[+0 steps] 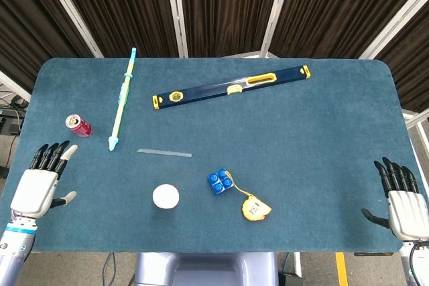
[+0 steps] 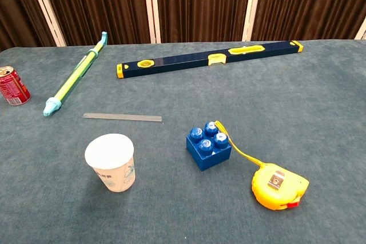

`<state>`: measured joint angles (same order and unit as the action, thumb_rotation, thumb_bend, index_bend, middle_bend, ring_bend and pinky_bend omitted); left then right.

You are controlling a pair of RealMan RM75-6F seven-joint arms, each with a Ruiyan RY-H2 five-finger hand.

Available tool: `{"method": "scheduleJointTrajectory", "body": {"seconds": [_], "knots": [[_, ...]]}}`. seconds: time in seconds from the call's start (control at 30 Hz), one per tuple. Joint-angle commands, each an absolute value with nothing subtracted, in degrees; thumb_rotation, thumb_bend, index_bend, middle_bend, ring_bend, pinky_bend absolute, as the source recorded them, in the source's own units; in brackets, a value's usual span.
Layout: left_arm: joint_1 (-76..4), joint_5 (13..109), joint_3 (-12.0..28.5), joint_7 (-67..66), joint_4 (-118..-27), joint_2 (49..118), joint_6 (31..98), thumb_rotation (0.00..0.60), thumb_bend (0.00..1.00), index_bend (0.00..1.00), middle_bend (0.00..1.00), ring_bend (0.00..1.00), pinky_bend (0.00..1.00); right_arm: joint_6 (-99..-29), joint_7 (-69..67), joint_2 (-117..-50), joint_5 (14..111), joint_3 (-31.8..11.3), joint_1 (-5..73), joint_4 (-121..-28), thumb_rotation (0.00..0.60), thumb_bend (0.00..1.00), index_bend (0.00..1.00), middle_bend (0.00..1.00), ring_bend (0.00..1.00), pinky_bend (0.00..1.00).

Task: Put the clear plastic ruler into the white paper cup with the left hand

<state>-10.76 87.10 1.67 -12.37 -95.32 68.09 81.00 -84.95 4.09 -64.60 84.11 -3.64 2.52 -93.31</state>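
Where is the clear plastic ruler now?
The clear plastic ruler lies flat, left of centre in the head view, just beyond the white paper cup.

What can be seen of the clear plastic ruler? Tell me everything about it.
The clear plastic ruler is a thin, narrow, see-through strip, greyish against the blue-green table cloth. It lies flat and nearly level across the chest view, just beyond the upright white paper cup, apart from it. Nothing touches it but the cloth; the left hand is held open above the table's left edge, well away. Any markings are too fine to tell.
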Motion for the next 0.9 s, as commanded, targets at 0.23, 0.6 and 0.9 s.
{"method": "scheduleJointTrajectory", "body": {"seconds": [0.23,0.6,0.9], "knots": [[-10.8,87.0,1.7,-13.0,-95.5,68.2,80.9,0.6,0.0,0.06,0.0,0.0,0.0,-85.2,3.8,-64.7,84.2,-3.6,2.4,-93.1,0.6,0.08,0.0,0.0,0.0,0.0],[-14.4,82.2,5.7,-15.2,-98.4,68.3,76.8,0.6,0.04,0.12,0.0,0.0,0.0,-85.1,3.6,-64.6,84.2,-3.6,2.4,-93.0,0.6,0.08,0.0,0.0,0.0,0.0],[-23.7,69.0,12.9,-22.2,-98.6,73.1,65.8,0.6,0.19,0.37,0.0,0.0,0.0,-85.1,3.6,-64.6,84.0,-3.6,2.3,-93.1,0.6,0.08,0.0,0.0,0.0,0.0]]}}
